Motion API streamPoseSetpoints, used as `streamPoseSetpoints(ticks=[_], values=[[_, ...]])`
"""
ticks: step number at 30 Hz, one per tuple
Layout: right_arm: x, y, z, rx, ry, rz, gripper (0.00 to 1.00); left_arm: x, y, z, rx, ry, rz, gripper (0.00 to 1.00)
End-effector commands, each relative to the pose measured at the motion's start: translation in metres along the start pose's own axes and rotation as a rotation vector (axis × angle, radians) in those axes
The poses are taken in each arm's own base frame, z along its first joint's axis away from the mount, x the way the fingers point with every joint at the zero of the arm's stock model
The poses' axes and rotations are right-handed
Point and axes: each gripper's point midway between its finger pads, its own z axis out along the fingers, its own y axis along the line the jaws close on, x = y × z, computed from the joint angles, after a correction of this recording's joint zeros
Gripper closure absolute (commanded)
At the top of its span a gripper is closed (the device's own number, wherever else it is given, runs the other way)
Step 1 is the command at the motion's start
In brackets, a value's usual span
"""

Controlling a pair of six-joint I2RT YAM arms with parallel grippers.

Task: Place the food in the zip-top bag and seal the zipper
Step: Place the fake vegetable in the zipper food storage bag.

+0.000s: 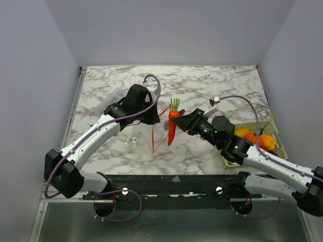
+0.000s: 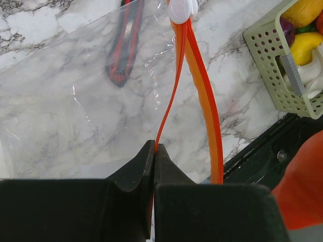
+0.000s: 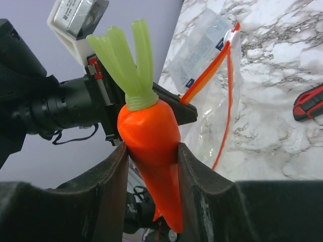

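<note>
My left gripper (image 1: 153, 117) is shut on one lip of the zipper (image 2: 169, 108), the orange-red strip of the clear zip-top bag (image 2: 75, 106). It holds that lip up, so the mouth gapes; the other lip (image 2: 206, 96) bows away. A white slider (image 2: 182, 9) sits at the strip's far end. My right gripper (image 1: 180, 118) is shut on an orange toy carrot (image 3: 150, 136) with green leaves. It holds the carrot tip down in the air beside the bag's mouth (image 1: 160, 126). More food (image 1: 255, 137) lies in the basket.
A pale green perforated basket (image 1: 278, 147) stands at the right, near the table's front edge. A slim red-and-black stick (image 2: 125, 43) lies on the marble, seen through the bag. A clear plastic box lies at the back left.
</note>
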Motion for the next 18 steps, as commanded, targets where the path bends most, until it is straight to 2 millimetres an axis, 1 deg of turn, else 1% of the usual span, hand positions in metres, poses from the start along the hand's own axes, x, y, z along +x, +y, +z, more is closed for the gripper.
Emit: streamPoseSetpoints(ticks=[1,2,5,9,12,15,18], values=[[-0.033,0.011,0.02,0.098,-0.285,0.114,1.0,-0.009,0.0,-0.004,0.01,-0.049,-0.03,1.0],[-0.033,0.009,0.026,0.127,-0.306,0.131,1.0,-0.009,0.0,-0.004,0.012,-0.047,-0.031,1.0],[-0.019,0.001,0.044,0.253,-0.317,0.137,1.0,-0.009,0.003,-0.004,0.001,-0.046,-0.037,1.0],[-0.007,-0.006,0.054,0.325,-0.344,0.132,1.0,-0.011,0.002,-0.005,0.011,-0.052,-0.041,1.0],[0.005,-0.021,0.055,0.403,-0.317,0.136,1.0,-0.013,0.006,-0.008,-0.01,-0.064,-0.04,1.0],[0.019,-0.028,0.051,0.437,-0.297,0.132,1.0,-0.015,0.01,-0.009,-0.02,-0.069,-0.05,1.0],[0.038,-0.036,0.049,0.461,-0.244,0.136,1.0,-0.015,0.012,-0.008,-0.02,-0.065,-0.061,1.0]])
